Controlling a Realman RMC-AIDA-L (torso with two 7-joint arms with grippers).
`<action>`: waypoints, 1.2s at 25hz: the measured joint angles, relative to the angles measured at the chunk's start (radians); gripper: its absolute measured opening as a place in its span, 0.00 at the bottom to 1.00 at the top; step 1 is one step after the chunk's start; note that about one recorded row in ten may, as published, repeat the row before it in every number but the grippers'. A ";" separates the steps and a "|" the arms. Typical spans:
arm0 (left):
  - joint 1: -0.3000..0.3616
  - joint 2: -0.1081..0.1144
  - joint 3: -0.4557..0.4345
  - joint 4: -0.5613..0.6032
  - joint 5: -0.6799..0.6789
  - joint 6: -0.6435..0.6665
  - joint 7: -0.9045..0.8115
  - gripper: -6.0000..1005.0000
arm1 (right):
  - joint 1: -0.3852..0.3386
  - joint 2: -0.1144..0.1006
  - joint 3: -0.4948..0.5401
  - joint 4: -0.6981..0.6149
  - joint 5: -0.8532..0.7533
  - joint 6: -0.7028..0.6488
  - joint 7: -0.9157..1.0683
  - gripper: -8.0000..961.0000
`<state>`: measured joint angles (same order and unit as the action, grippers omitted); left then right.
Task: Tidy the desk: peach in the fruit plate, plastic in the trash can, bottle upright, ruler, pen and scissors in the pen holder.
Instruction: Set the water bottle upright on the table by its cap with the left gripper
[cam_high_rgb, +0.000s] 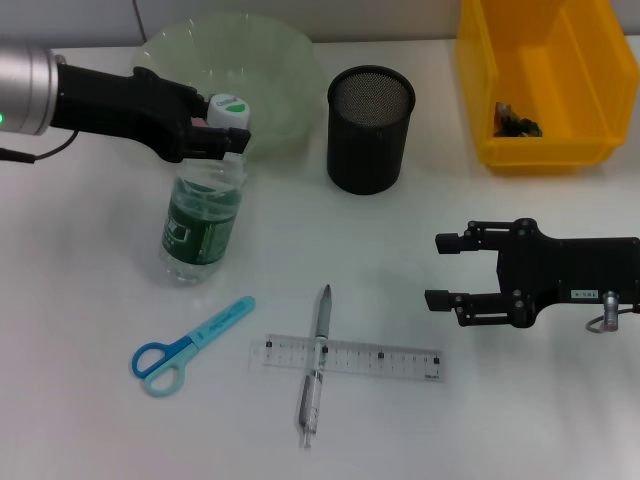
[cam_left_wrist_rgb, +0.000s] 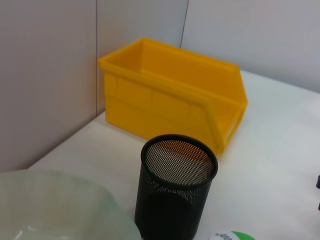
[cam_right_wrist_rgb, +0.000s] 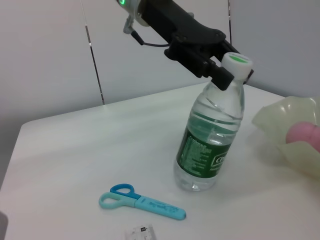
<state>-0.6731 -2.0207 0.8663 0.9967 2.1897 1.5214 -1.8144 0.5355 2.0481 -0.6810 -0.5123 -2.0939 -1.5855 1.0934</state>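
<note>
1. The left gripper (cam_high_rgb: 215, 135) is clamped on the neck of the bottle (cam_high_rgb: 203, 215), which is held tilted just in front of the fruit plate (cam_high_rgb: 280, 60).
2. The right gripper (cam_high_rgb: 445, 270) hovers open near the ruler (cam_high_rgb: 347, 357).
3. The pen (cam_high_rgb: 315, 370) lies across the ruler, hiding part of it.
4. The peach (cam_right_wrist_rgb: 306, 136) shows only partly, cut off inside the plate.
5. The dark contents of the yellow bin (cam_high_rgb: 540, 80) are hard to make out.

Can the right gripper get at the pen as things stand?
Probably yes: the right gripper hovers open beside the pen, nothing between; the pen lies across the ruler.
</note>
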 joint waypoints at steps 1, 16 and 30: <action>0.010 0.001 -0.001 0.001 -0.016 0.001 0.007 0.44 | 0.000 0.000 0.000 0.000 0.000 0.000 0.000 0.76; 0.123 -0.001 -0.066 -0.023 -0.197 -0.006 0.151 0.45 | 0.002 0.000 -0.003 -0.002 0.000 0.001 0.000 0.76; 0.150 -0.017 -0.182 -0.187 -0.290 -0.016 0.388 0.45 | 0.001 -0.001 0.000 -0.002 0.000 -0.006 -0.001 0.76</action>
<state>-0.5229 -2.0376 0.6848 0.8093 1.8993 1.5056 -1.4264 0.5368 2.0473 -0.6811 -0.5139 -2.0939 -1.5916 1.0925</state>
